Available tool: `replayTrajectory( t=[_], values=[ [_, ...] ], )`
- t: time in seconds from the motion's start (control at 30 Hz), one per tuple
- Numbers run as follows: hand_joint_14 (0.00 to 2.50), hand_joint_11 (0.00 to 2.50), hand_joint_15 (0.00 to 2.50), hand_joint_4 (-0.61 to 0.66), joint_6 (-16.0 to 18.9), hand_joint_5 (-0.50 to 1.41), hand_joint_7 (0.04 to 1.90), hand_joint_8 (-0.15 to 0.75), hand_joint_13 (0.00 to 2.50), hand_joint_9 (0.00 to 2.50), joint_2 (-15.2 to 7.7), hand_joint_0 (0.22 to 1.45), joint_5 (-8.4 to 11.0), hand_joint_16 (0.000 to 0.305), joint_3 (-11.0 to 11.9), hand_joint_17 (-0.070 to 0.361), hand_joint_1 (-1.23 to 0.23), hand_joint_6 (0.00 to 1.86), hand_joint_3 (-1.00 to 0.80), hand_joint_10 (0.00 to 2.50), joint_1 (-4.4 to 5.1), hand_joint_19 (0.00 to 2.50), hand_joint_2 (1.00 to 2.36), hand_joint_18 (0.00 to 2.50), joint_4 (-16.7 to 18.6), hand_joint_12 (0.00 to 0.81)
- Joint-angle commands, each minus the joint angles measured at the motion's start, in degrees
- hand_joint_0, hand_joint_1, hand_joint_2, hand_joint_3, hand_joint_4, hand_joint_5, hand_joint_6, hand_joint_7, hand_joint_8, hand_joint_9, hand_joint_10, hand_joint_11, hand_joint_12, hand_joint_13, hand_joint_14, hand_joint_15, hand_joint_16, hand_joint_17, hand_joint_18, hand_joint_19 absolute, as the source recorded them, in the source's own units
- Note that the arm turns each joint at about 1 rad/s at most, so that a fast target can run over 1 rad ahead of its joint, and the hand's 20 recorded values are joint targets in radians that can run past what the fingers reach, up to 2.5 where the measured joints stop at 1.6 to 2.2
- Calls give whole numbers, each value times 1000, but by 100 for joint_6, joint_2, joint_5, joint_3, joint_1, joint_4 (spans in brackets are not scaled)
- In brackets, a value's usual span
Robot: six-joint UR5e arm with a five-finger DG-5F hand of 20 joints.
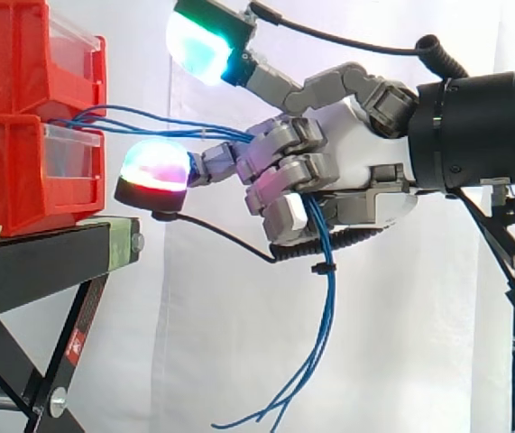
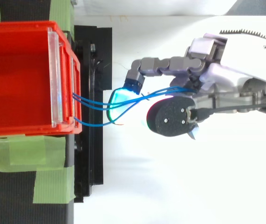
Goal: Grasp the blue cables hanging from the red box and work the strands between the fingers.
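Fingers (image 1: 284, 171) at the centre of the side view are curled hard into the palm of the grey-and-white robot hand (image 1: 365, 153), with the thin blue cables (image 1: 326, 289) threaded through the curl: a closed grip on the bundle. Others point straight out toward the left, one pad glowing green-cyan high in the frame, one magenta-white lower, near the box front. My guess is they are held clear so the curled ones can roll the strands.

Cables leave the stacked red plastic boxes (image 1: 22, 171) at the left edge, from the seam between upper and lower box. They cross the gap nearly level, enter the curl, then drop below the palm and hang loose to the bottom of the frame, ends free.

Top view: strands fan apart at the box lip by the clear plastic front panel (image 2: 54, 79) and converge on the hand at right centre. One bows out in a slack loop under the cyan-lit pad.

The anchored end probably gives the hand something to pull against.

Boxes sit on a black metal stand (image 1: 32, 262). Green tape (image 2: 11, 154), lower left of the top view, probably stops sliding.

Grasp looks made, and working the strands appears to be the step in hand. Risk: a harder pull could tug the strands out of the box
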Motion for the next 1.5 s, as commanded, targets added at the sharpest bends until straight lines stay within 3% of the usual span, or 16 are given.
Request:
replayTrajectory(
  t=[0.0,0.2,0.7,1.47],
  values=[
    [2500,2500,1605,294,4,156,1348,548,1800,1372,-6,773,102,222,0,167,-548,74,-1000,2500,-59,660,1000,2419,3,622],
    [2500,2500,1605,297,4,156,1347,548,1800,1372,3,775,339,222,0,167,-548,74,-1000,2500,-76,660,1000,2419,21,622],
    [2500,2500,1605,289,-13,149,1334,548,1800,1372,3,801,321,222,0,167,-565,153,-1000,2500,-59,660,1000,2419,100,622],
    [2500,2500,1605,264,-189,108,1271,548,1800,1372,108,875,418,222,0,167,-605,422,-692,2500,-50,660,1014,2419,109,622]
  ],
)
